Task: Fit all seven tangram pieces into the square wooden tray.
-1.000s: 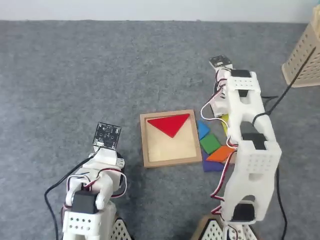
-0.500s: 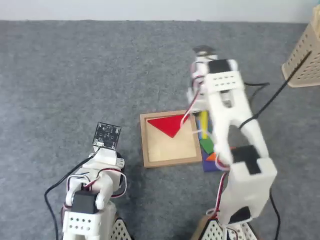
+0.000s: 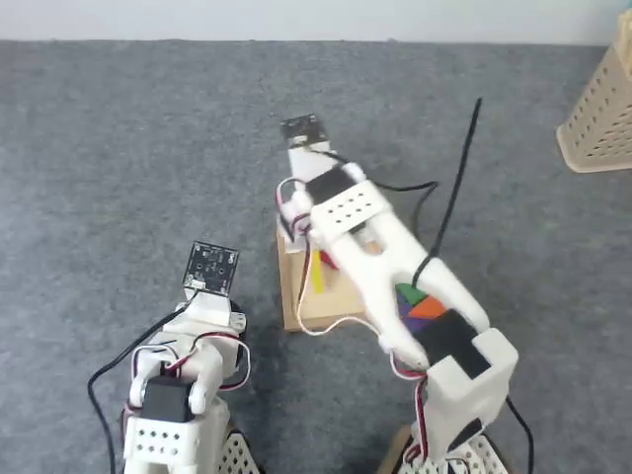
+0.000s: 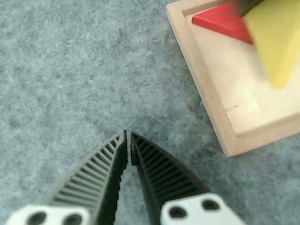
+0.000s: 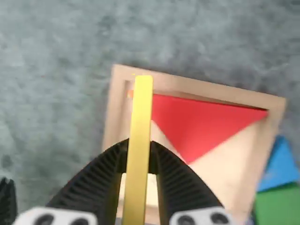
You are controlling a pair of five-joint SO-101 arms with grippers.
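Overhead, a grey felt surface (image 3: 148, 128) covers the table. The right arm (image 3: 395, 267) stretches diagonally across it and lies over most of the square wooden tray (image 3: 288, 291), hiding the tray's middle and its side nearer that arm's base. The left arm (image 3: 183, 385) sits folded near its own base, well apart from the tray. A perforated beige basket (image 3: 602, 99) stands at the far right edge.

Inside the tray, a red triangle (image 5: 197, 126) lies flat along one wall, its point toward the tray's middle. The right gripper (image 5: 139, 143) is clamped on a yellow piece (image 5: 140, 108), held on edge over the tray beside the red triangle. The piece's far end reaches the tray wall near a corner; whether it touches the tray floor cannot be told.

Just outside the tray, on the right arm's side, lie a blue piece (image 5: 281, 161), a green piece (image 3: 408, 292) and an orange piece (image 3: 430, 307).

The left gripper (image 4: 127, 136) hangs over bare felt near a tray corner, jaws almost together, holding nothing.
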